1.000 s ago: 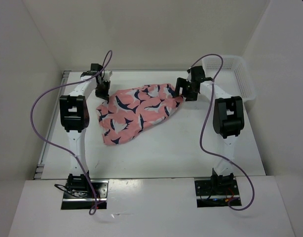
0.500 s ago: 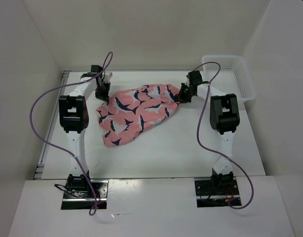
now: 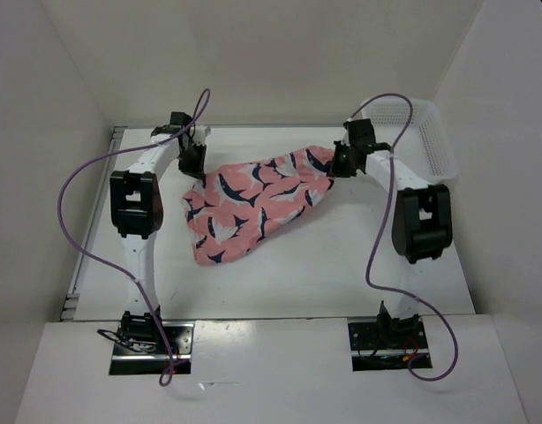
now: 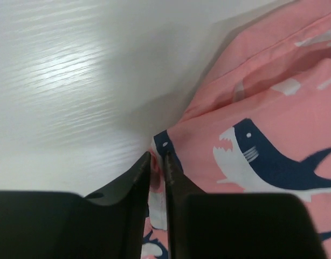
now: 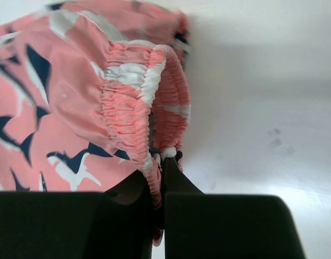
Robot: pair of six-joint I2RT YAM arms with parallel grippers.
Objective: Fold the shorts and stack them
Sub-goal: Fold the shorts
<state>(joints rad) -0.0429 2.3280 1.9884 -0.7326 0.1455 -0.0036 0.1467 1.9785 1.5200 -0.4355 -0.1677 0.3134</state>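
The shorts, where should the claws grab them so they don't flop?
At both ends, one claw from each side. The shorts are soft, so the middle would likely sag. The gathered waistband forms a thick ridge, pinched by the right claw from the right; the left claw pinches the fabric corner from the left.

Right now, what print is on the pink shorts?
Navy-and-white sharks across the salmon-pink fabric shorts; clearest in the left wrist view.
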